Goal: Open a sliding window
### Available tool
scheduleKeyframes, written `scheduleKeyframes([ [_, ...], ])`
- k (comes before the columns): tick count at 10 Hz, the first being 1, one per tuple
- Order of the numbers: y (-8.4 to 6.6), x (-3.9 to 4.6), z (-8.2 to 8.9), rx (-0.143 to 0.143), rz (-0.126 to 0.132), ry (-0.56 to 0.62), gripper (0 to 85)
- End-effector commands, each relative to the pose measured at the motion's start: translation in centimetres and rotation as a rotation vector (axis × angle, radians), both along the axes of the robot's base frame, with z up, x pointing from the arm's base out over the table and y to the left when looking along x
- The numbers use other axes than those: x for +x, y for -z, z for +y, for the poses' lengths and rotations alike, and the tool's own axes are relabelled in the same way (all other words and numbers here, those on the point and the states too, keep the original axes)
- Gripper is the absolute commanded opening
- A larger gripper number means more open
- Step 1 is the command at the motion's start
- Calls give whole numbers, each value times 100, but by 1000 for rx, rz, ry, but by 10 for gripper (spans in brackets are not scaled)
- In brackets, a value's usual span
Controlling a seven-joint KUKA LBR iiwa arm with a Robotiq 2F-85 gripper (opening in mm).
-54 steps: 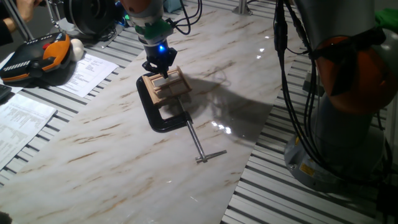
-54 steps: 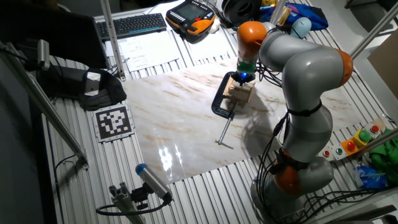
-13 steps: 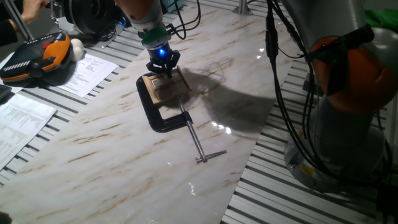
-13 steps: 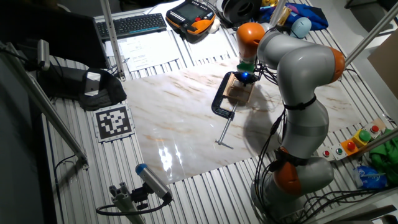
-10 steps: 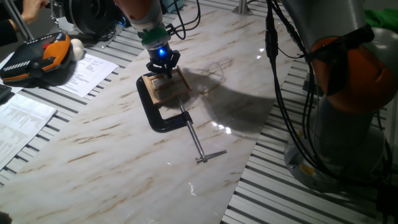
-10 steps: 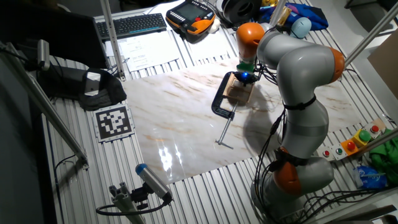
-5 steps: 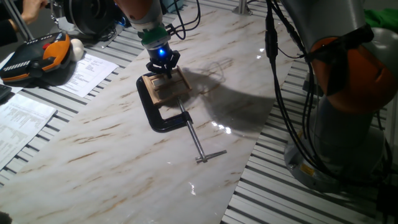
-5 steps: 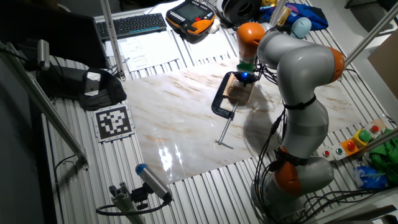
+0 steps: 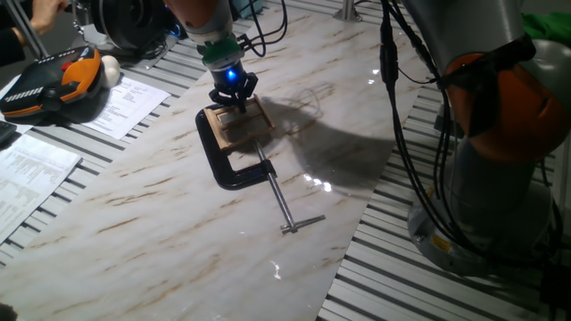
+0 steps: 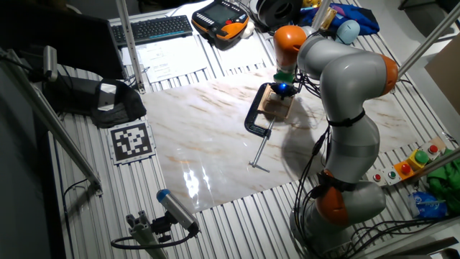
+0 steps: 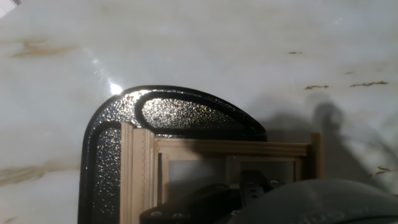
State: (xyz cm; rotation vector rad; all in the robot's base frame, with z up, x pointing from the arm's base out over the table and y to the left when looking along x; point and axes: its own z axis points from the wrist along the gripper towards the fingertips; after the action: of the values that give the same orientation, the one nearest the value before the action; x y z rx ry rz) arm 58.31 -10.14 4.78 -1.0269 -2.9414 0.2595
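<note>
One arm, one job: I have the gripper point(image 9: 233, 96) down on the window point(image 9: 239, 125), which lies flat on the marble table point(image 9: 169, 192), pinned by the black clamp point(image 9: 234, 169) around its near-left side. From the hand view the fingers sit over the sash bars, and they are closed. To do this step well I would push along the frame's rails only, keep downward pressure light so the sash does not bind, and move slowly. A skewed push could jam the pane or twist the frame in the clamp.
</note>
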Motion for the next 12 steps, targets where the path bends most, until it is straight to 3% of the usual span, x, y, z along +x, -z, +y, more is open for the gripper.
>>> scheduleKeyframes([
  [1,0,3,3,0,1,-1,0],
  [12,-5,14,8,-10,8,-7,0],
])
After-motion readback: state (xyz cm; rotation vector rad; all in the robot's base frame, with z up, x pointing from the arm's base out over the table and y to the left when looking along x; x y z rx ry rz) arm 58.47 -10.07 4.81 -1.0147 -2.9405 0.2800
